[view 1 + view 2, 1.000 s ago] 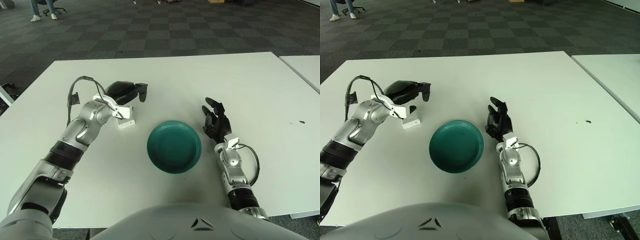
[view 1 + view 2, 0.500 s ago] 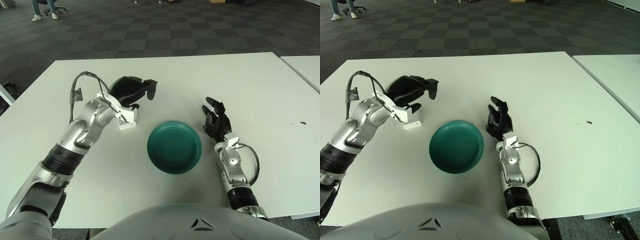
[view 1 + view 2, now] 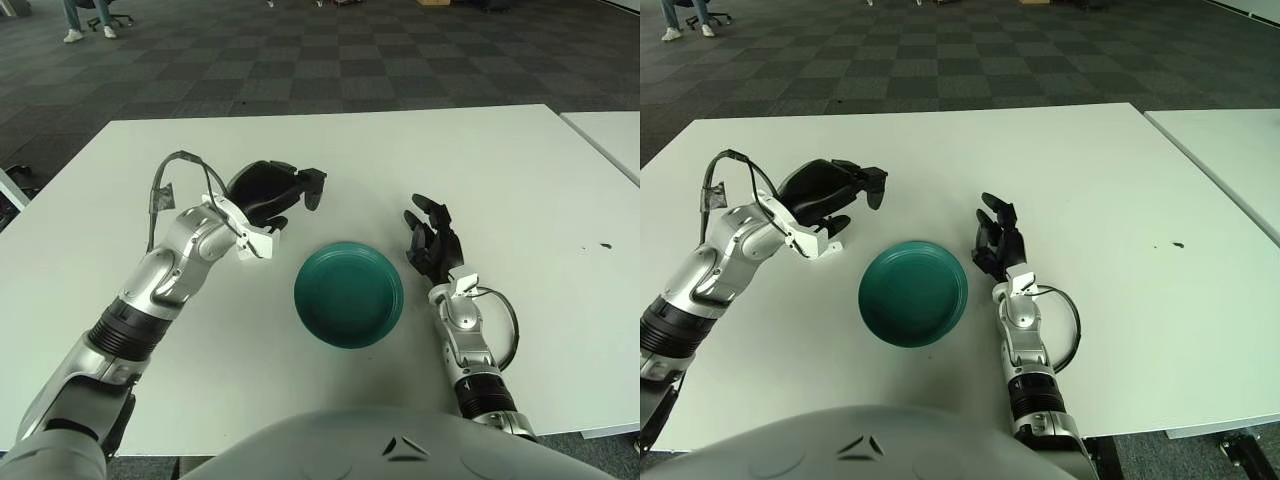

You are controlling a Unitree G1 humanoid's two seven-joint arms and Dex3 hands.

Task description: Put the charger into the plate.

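The teal plate (image 3: 348,293) sits empty on the white table (image 3: 500,170), near the front middle. Left of it lies the small white charger (image 3: 833,244), mostly hidden under my left hand (image 3: 290,202). That hand hovers over the charger with its dark fingers curled and nothing held between them. They do not touch the charger. My right hand (image 3: 430,240) shows just right of the plate, palm facing left, fingers extended and holding nothing.
A second white table (image 3: 610,135) stands at the right edge, across a narrow gap. A small dark speck (image 3: 603,245) marks the table at the far right. Dark carpet lies beyond the table's back edge.
My left hand has swung right, towards the plate, and now covers most of the charger. The charger, the plate and my right hand have stayed in place.
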